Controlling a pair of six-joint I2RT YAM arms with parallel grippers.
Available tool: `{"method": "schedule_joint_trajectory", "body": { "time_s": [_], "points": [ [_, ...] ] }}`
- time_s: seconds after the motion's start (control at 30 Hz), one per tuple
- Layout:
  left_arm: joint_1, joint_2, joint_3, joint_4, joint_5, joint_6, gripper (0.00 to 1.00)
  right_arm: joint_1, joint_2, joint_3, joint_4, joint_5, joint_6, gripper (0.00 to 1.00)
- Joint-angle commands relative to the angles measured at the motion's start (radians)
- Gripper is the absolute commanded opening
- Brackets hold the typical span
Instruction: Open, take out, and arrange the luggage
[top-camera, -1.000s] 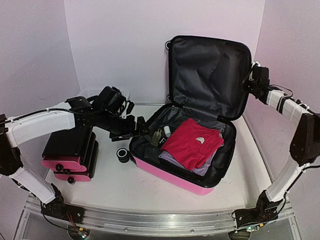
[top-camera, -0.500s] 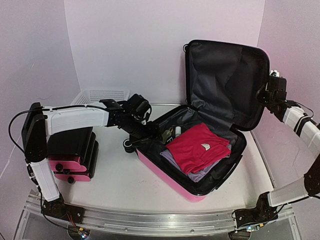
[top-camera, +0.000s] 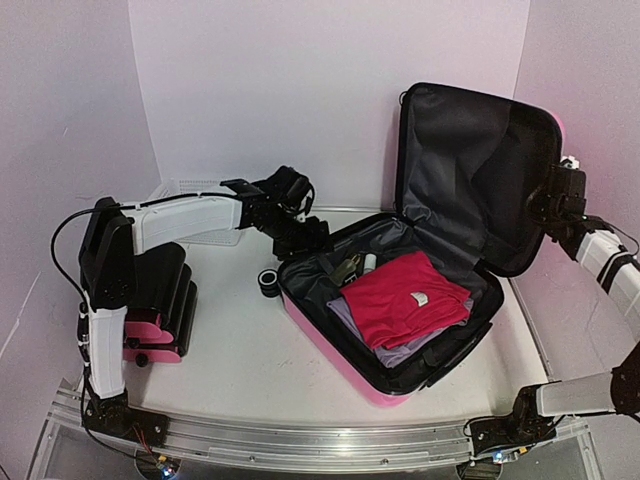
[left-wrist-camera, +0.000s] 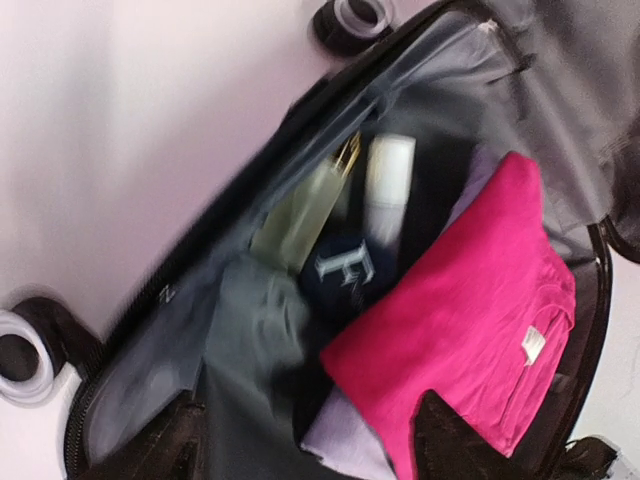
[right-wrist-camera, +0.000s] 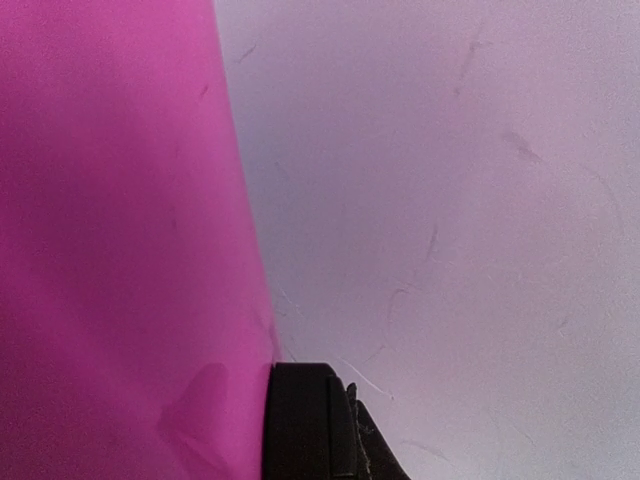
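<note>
the black-lined lid of the glossy pink luggage (top-camera: 470, 170) is pinched by the right gripper (top-camera: 553, 200). the left gripper (top-camera: 308, 236) is held spread, empty, near a folded red shirt (top-camera: 405, 298).

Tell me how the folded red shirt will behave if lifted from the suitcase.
The red shirt is folded cloth, so it will probably sag and unfold if pinched at one edge. It looks light. It lies on a lavender garment, which may drag along.
</note>
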Motion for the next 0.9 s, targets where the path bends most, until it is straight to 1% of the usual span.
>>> {"method": "schedule_joint_trajectory", "body": {
  "time_s": [0.0, 0.07, 0.17, 0.27, 0.33, 0.4, 0.47, 0.53, 0.73, 0.87],
  "points": [
    [0.002, -0.029, 0.111, -0.014, -0.038, 0.163, 0.81, -0.029, -0.121, 0.000, 0.159, 0.198, 0.033, 0.00],
    [0.001, -0.116, 0.043, -0.023, -0.068, 0.171, 0.91, -0.029, -0.142, -0.012, 0.147, 0.215, 0.033, 0.00],
    [-0.004, -0.273, -0.110, -0.029, -0.077, 0.125, 0.99, -0.029, -0.171, -0.016, 0.121, 0.217, 0.036, 0.00],
    [-0.007, -0.375, -0.269, -0.029, -0.025, -0.021, 0.99, -0.029, -0.201, -0.034, 0.096, 0.229, 0.059, 0.00],
    [-0.011, -0.386, -0.338, -0.029, 0.043, -0.117, 0.99, -0.029, -0.223, -0.057, 0.095, 0.236, 0.077, 0.00],
    [-0.012, -0.357, -0.362, -0.020, 0.104, -0.169, 0.99, -0.029, -0.241, -0.074, 0.095, 0.238, 0.092, 0.00],
    [-0.016, -0.304, -0.361, 0.029, 0.157, -0.185, 0.99, -0.029, -0.254, -0.086, 0.091, 0.244, 0.108, 0.00],
    [-0.019, -0.239, -0.326, 0.089, 0.219, -0.182, 0.97, -0.029, -0.257, -0.097, 0.090, 0.248, 0.120, 0.00],
    [-0.017, -0.048, -0.137, 0.124, 0.138, -0.091, 0.90, -0.029, -0.260, -0.122, 0.088, 0.275, 0.145, 0.00],
    [-0.014, 0.036, -0.014, 0.124, 0.100, -0.042, 0.85, -0.029, -0.276, -0.127, 0.082, 0.317, 0.133, 0.00]
  ]
}}
